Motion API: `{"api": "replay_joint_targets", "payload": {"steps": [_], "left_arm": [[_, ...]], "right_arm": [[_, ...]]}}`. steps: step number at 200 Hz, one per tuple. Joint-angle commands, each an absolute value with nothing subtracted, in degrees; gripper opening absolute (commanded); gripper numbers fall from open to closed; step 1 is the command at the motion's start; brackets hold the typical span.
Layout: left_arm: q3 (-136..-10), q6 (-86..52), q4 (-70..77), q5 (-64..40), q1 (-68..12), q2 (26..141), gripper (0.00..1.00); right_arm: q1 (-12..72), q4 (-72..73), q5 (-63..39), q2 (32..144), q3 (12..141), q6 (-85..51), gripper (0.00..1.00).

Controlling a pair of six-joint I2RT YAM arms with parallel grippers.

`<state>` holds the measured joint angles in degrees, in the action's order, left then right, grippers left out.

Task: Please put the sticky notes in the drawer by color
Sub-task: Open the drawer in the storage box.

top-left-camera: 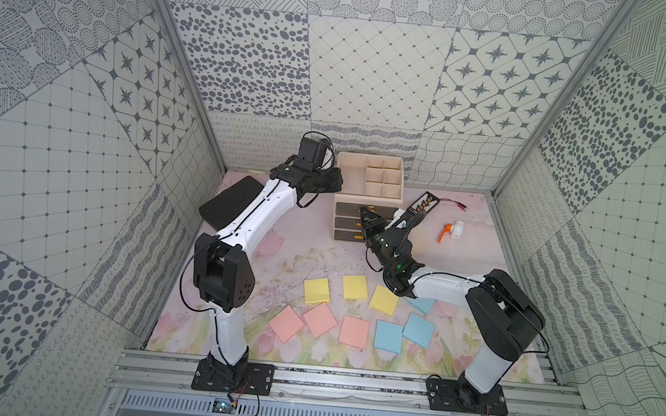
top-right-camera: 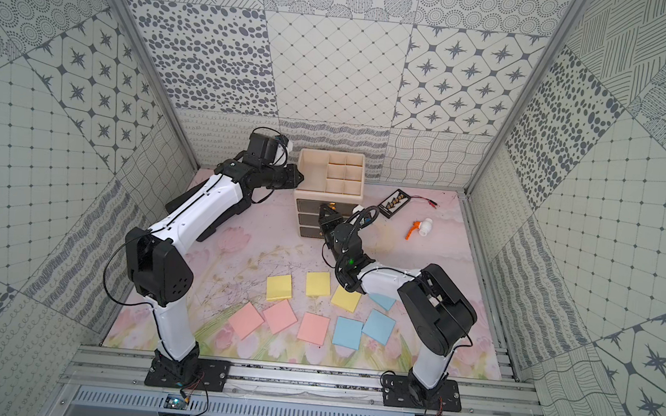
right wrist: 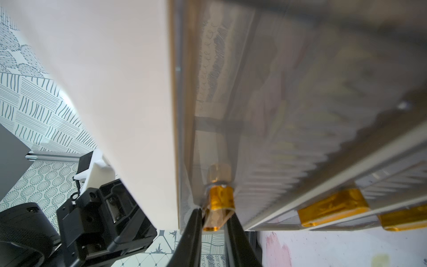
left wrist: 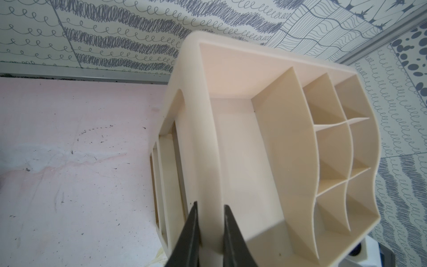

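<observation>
The raised elbows of the left arm (top-left-camera: 222, 273) and right arm (top-left-camera: 503, 314) lie nearest the overhead camera. Both arms reach across the counter (top-left-camera: 300, 235) to the drawer chest (top-left-camera: 348, 199), which stands upright at the far side. Its three drawer fronts face the arm bases. Each front's long axis runs side to side, so the slide axis points toward the bases. All three drawers appear closed.

The nine sticky notes lie flat on the near half, well apart from the chest. They comprise yellow pads (top-left-camera: 316, 292), pink pads (top-left-camera: 320, 320) and blue pads (top-left-camera: 388, 336); one blue pad sits partly under the right arm.

The left gripper (left wrist: 211, 205) sets its fingers (left wrist: 191, 235) astride the tray's side wall, pinching it. The right gripper (right wrist: 213, 212) presses its fingers (right wrist: 191, 235) onto the gold handle (right wrist: 220, 201) of the top drawer (right wrist: 277, 92).

Step in hand, by judgement: opening the top drawer. The next move calls for a straight pull along the slide axis while the left grip braces the chest.
</observation>
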<state>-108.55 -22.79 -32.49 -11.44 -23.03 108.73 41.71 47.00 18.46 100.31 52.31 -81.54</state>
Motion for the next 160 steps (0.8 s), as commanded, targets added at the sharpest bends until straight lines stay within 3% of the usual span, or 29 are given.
{"api": "replay_joint_targets", "payload": {"steps": [1,160], "left_arm": [[-111.6,-25.2,-40.0,-8.9,-23.7,109.9,0.00],[-121.7,-32.4,-50.7,4.4,-27.2,114.4,0.00]], "right_arm": [[41.8,45.7,19.7,98.4,53.6,-80.2,0.19],[46.3,43.9,23.8,95.6,53.6,-80.9,0.17]]}}
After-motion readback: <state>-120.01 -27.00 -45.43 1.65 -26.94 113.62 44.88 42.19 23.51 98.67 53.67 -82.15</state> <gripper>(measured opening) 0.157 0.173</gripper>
